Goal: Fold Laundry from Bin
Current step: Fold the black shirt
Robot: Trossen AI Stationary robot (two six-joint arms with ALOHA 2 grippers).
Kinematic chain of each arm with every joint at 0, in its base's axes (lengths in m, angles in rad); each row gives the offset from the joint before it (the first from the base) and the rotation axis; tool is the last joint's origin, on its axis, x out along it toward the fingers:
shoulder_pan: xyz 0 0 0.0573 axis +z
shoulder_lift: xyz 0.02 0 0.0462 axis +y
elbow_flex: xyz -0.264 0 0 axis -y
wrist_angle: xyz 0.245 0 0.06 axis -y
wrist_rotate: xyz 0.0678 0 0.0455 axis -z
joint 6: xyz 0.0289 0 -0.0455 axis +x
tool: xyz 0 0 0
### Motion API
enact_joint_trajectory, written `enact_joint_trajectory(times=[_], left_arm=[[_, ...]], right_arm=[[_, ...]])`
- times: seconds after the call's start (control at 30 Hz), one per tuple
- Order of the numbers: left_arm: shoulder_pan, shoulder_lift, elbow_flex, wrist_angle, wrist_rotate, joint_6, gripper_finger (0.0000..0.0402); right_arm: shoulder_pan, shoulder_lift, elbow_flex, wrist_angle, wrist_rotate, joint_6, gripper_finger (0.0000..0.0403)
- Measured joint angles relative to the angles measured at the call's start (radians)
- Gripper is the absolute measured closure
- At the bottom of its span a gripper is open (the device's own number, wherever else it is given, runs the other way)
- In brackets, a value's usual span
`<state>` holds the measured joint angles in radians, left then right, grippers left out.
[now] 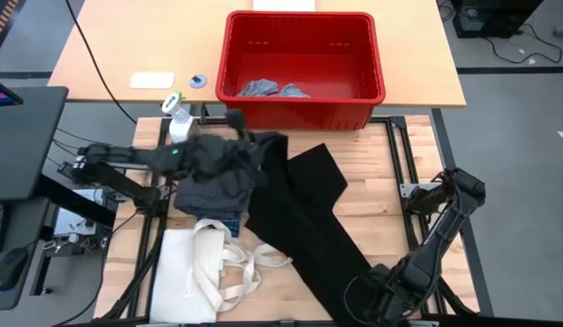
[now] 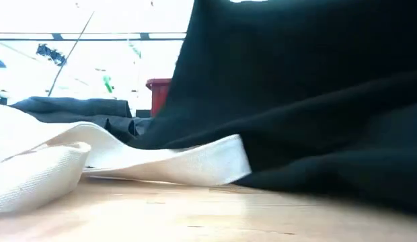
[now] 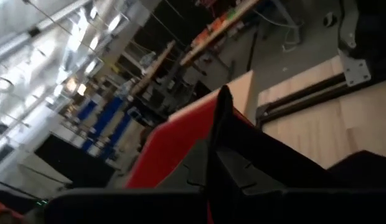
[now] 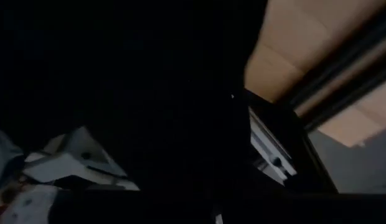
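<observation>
Now my left gripper point(image 1: 238, 121) sits in the upper middle of the high view, just in front of the red bin point(image 1: 302, 109). Its jaws are pressed together. A thin strip of black cloth runs between my fingers in the left wrist view, so they seem to pinch the upper end of the big black piece. A bit of blue plaid point(image 1: 225, 221) peeks out under the dark grey pile below my left arm.

My right gripper point(image 1: 377, 295) is low in the high view, near the bottom right. Its jaws are together too, and they seem to pinch the lower end of the big black piece point(image 1: 304, 213). In the right wrist view the black cloth covers almost everything, so I cannot see my fingers there.

That big black piece is held up in a long slant over the wooden table point(image 1: 377, 173), from the middle down to the lower right. Two small light grey pieces point(image 1: 274, 89) lie inside the bin. A cream tote bag point(image 1: 209, 268) lies flat at the lower left, touching the black cloth. A white spray bottle point(image 1: 178, 116) stands left of the bin.
</observation>
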<state>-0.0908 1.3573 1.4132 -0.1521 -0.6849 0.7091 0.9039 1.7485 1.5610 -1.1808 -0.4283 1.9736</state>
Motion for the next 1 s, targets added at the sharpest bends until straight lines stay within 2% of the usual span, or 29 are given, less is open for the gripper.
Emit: enact_joint_trajectory(times=[0.13,0.3,0.5,0.77,1.0], left_arm=[[0.110,0.046,-0.001,0.020,0.147,-0.062,0.0389],[0.215,0.111,0.000,0.041,0.401,-0.126,0.0389],[0.290,0.193,0.000,0.137,0.442,-0.117,0.0389],[0.394,0.290,0.000,0.146,0.788,-0.199,0.0389],[0.438,0.395,0.000,0.289,0.905,-0.263,0.0389]], right_arm=[[0.020,0.000,-0.030,0.000,-0.011,0.068,0.0390],[0.032,0.000,-0.103,0.019,-0.012,0.102,0.0389],[0.032,0.000,-0.199,0.047,-0.011,0.062,0.0389],[0.034,0.000,-0.287,0.034,-0.009,0.037,0.0389],[0.034,0.000,-0.303,-0.039,0.067,0.002,0.0369]])
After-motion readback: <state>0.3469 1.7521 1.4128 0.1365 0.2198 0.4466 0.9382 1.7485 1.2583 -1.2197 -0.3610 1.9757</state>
